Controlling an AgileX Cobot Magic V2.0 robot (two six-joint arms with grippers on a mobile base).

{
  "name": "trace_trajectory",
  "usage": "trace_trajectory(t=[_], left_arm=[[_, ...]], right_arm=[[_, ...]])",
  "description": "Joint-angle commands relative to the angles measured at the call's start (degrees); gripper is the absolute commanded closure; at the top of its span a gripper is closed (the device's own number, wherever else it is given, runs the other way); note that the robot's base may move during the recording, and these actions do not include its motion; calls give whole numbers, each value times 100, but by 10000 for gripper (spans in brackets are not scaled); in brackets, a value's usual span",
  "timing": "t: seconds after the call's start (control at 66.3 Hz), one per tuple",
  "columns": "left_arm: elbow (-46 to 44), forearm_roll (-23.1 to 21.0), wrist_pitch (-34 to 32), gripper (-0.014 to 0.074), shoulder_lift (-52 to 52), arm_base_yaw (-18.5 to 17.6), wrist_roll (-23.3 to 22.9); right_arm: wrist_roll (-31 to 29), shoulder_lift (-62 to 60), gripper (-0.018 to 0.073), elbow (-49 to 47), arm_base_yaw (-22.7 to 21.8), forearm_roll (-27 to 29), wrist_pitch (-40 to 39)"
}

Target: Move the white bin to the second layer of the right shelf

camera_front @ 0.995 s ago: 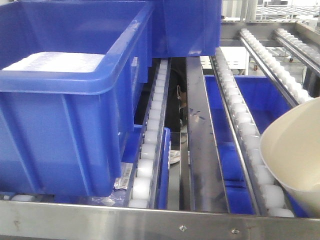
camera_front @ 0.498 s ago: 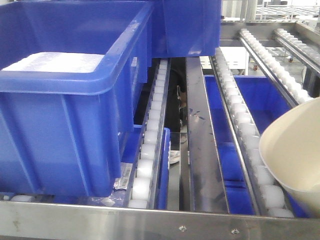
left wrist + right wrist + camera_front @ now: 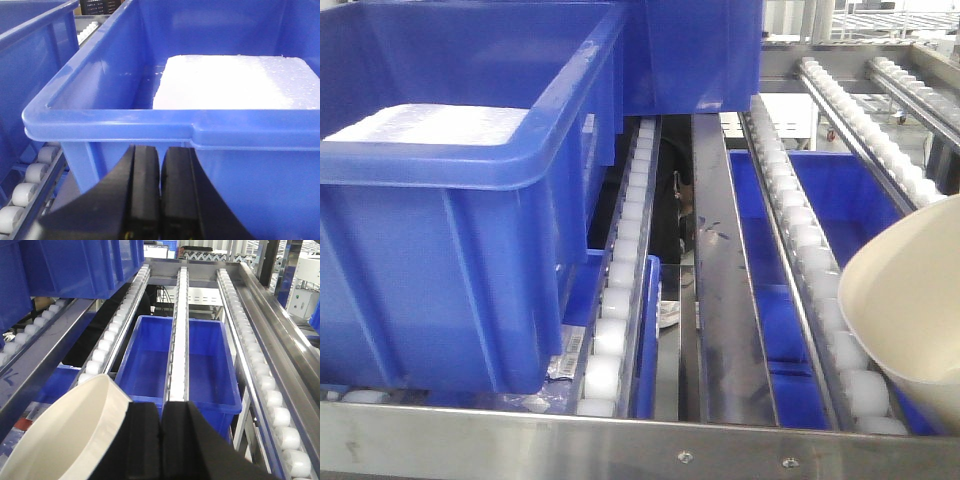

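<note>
Now the white bin point(image 3: 910, 310) hangs tilted at the right end of the roller shelf point(image 3: 800, 240), its rim pinched by the right fingers point(image 3: 161, 440); the left fingers point(image 3: 160, 195) are pressed together, empty, just before a blue crate point(image 3: 200, 130) holding white foam point(image 3: 235, 82)

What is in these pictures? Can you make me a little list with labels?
place: steel rack with sloping lanes of white rollers
white bin: tilted, at the rack's right front, rim pinched by the right pincer
right pincer: shut on the white bin
left pincer: shut, empty, just below the rim of a blue crate
inside that crate: white foam block
under the rollers: another blue crate, empty
</note>
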Motion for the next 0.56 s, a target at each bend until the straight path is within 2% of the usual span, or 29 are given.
trace_trajectory(t=[0.0, 0.543], left_arm=[[211, 0, -487, 512, -92, -24, -17], [211, 0, -487, 512, -92, -24, -17]], right_arm=[[13, -111, 511, -92, -1, -41, -513], [13, -111, 511, -92, -1, -41, -513]])
